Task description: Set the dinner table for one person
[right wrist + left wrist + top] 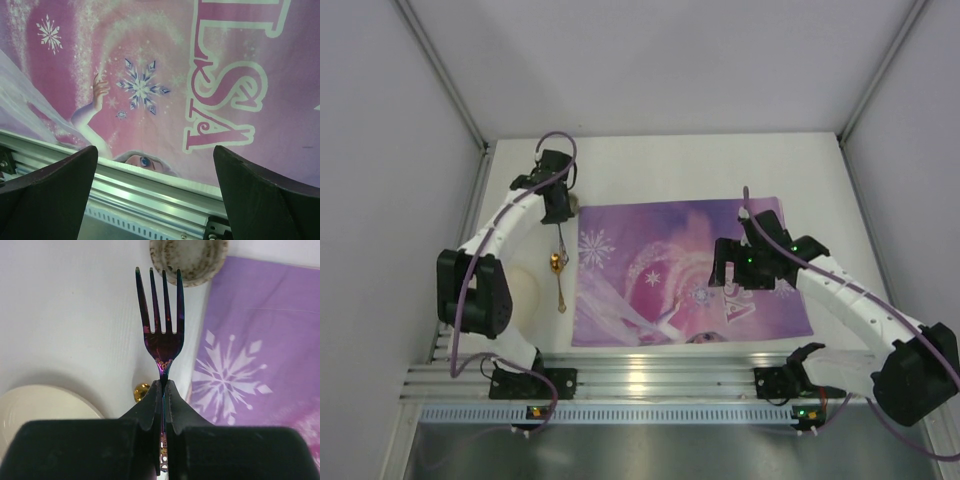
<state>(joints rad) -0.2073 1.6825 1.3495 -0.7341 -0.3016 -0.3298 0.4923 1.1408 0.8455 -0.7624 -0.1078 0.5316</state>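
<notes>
The left tool is pinched fully shut on the neck of an iridescent purple fork, whose tines point ahead of it. Beneath it spreads the matte white worktop, boxed in by plain pale wall panels at the back and on both sides. To this tool's right lies a purple snowflake placemat. Ahead of the tines is a speckled round rim, and at its lower left a cream plate. The right tool hangs over the placemat's printed lettering with its jaws spread wide and holding nothing. A ribbed aluminium rail runs across below it.
</notes>
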